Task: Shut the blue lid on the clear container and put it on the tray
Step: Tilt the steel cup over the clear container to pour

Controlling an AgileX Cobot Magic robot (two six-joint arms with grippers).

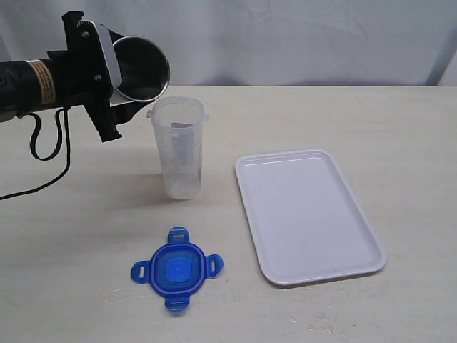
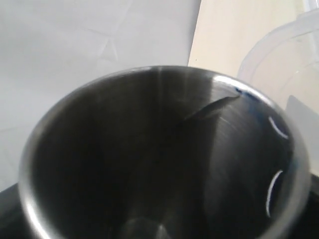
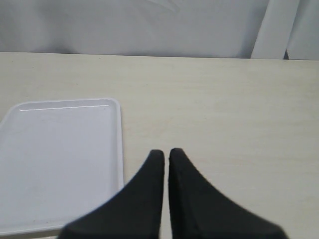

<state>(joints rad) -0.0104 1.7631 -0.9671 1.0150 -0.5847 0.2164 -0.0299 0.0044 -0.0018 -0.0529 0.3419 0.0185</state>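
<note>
The clear container [image 1: 178, 150] stands upright and uncovered on the table left of the tray [image 1: 307, 214]. The blue lid [image 1: 177, 269] lies flat nearer the front edge, apart from the container. My left gripper [image 1: 127, 86] is shut on a grey metal cup [image 1: 141, 68], held tipped on its side just above and behind the container's rim. In the left wrist view the cup [image 2: 159, 159] fills the frame and hides the fingers; the container's rim [image 2: 279, 55] shows beside it. My right gripper [image 3: 166, 152] is shut on nothing, over bare table beside the tray [image 3: 60, 164]; the exterior view does not show it.
A black cable [image 1: 50, 153] hangs from the left arm down to the table at the far left. A white cloth backdrop [image 1: 285, 36] runs along the table's far edge.
</note>
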